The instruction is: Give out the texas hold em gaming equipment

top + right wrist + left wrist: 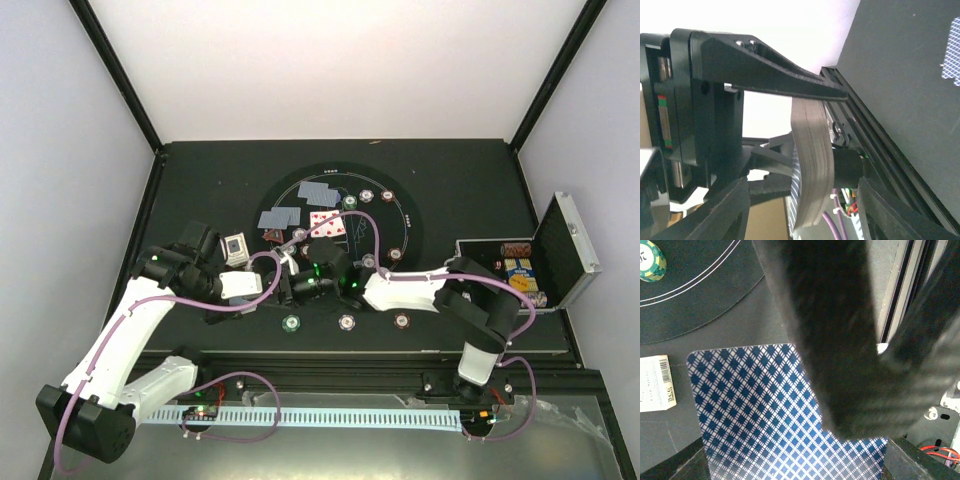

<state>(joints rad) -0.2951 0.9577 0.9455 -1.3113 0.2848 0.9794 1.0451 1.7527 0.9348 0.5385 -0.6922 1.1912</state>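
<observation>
Above the surface (200,180): left claw (235,302) clamped on deck of cards (812,160); right claw (318,268) apart, straddling it. Step, likely: dealing. Next: pinch one card, slide clear.

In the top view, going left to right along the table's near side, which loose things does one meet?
First a green chip, a dark chip, a red chip, then the open black case.
</observation>
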